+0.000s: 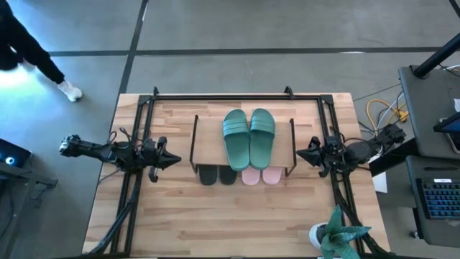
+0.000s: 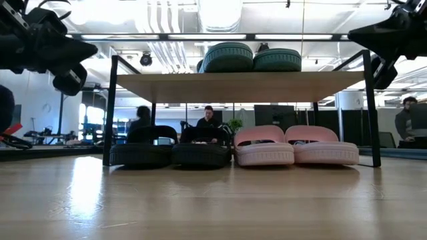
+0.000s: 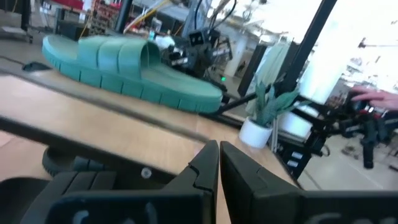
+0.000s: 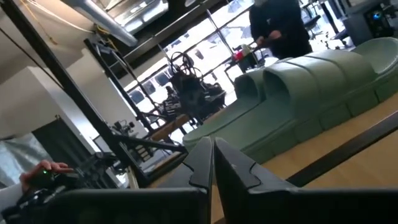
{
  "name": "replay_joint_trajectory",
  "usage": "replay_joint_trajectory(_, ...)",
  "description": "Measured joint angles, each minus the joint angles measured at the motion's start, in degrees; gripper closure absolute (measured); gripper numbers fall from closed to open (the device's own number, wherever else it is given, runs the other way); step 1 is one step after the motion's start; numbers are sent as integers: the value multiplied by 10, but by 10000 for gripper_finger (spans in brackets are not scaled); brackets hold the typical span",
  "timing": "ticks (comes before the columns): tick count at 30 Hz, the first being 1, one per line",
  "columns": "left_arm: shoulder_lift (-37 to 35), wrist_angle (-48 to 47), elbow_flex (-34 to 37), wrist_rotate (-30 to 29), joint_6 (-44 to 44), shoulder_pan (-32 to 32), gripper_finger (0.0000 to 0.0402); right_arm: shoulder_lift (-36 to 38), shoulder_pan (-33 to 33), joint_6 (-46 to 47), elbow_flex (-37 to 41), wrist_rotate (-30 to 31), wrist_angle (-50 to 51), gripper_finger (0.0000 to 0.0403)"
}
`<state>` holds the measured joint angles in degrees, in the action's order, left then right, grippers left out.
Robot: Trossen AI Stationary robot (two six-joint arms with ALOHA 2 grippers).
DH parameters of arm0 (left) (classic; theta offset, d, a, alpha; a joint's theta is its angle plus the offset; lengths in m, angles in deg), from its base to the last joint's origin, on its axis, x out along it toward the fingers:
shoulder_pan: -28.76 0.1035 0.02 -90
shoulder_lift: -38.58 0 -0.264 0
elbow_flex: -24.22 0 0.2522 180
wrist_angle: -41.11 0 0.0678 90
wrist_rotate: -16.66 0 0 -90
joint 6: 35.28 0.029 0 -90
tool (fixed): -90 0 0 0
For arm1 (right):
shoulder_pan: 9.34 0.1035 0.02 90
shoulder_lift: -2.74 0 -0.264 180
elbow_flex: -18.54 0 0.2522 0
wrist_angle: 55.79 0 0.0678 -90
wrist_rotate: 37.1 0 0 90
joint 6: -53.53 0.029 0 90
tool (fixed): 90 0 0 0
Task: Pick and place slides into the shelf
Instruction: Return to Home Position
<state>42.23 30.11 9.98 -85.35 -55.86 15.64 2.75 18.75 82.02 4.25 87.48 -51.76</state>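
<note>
Left gripper (image 1: 175, 160) has its fingers together, tips aimed at the shelf (image 1: 208, 137) from its 9 o'clock side, just apart from the rods; in the low view it hangs clear of the table (image 1: 215, 216), about level with the board

Right gripper (image 1: 300, 152) mirrors it at the shelf's 3 o'clock, fingers together, tips just beside the end rods

Green slides (image 1: 236, 140) lie side by side on the board, toward its 3 o'clock half, touching

Under the board, on the table, black slides (image 1: 217, 175) sit at 7 o'clock and pink slides (image 1: 261, 175) at 5 o'clock, in one row, ends poking past the 6 o'clock edge

A potted plant (image 1: 338, 234) stands at the table's 5 o'clock corner
</note>
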Motion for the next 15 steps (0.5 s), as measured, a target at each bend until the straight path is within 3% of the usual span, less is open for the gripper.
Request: replay_joint_trajectory(15, -14, -1, 1, 0, 0, 0, 400, 0, 0, 0, 0, 29, -38, 394)
